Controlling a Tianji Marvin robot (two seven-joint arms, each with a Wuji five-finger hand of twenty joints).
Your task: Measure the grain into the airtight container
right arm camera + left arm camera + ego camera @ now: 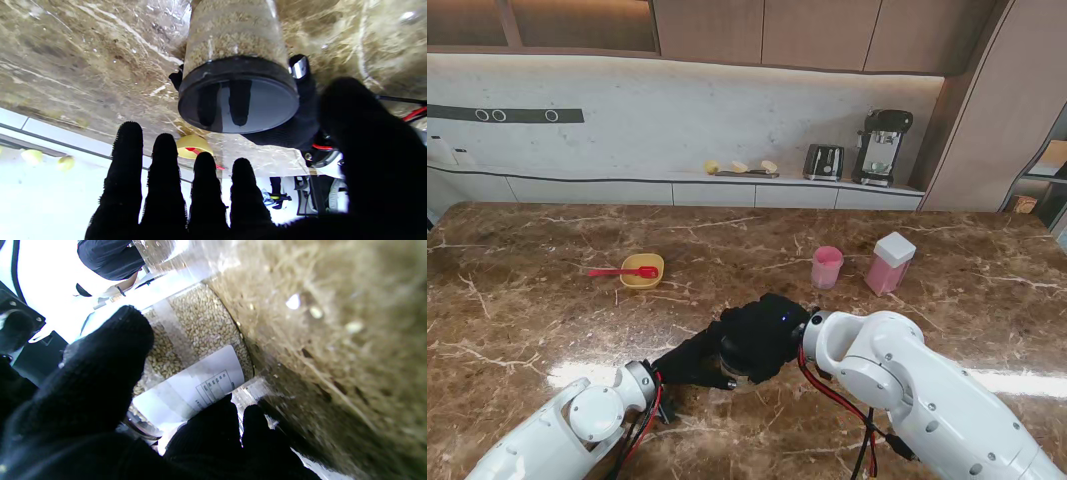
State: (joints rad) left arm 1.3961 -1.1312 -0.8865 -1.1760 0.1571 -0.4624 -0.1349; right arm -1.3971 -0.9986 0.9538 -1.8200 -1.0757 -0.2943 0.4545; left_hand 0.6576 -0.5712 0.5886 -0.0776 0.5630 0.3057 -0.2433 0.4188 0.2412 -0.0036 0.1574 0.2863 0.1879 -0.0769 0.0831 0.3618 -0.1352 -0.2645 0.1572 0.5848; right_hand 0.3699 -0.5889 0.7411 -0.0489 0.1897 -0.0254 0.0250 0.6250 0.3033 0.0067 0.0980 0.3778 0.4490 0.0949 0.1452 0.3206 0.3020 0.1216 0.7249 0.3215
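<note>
Stand view: the grain jar (735,362) sits near the middle of the brown marble surface (537,300), toward the near edge, mostly hidden by both black-gloved hands.

Left hand (695,358): wrapped around the jar from the left side. Left wrist view shows the thumb (100,373) and fingertips (213,426) on the outside of the clear wall, both against the jar (200,340). Pale grain fills the jar; a white printed label (193,386) is on its wall.

Right hand (765,322): positioned over the jar top, fingers spread and extended. Right wrist view shows four straight fingers (166,186) apart from the jar's dark lid (238,100), holding nothing; their reflections show in the lid.

Other items: yellow bowl (642,270) with a red spoon (625,271) lying across it, toward the left part of the surface, farther from me than the jar. Pink cup (827,267) and, just beside it to the right, a pink container with a white lid (890,263), both toward the far right part of the surface, well apart from the jar.
</note>
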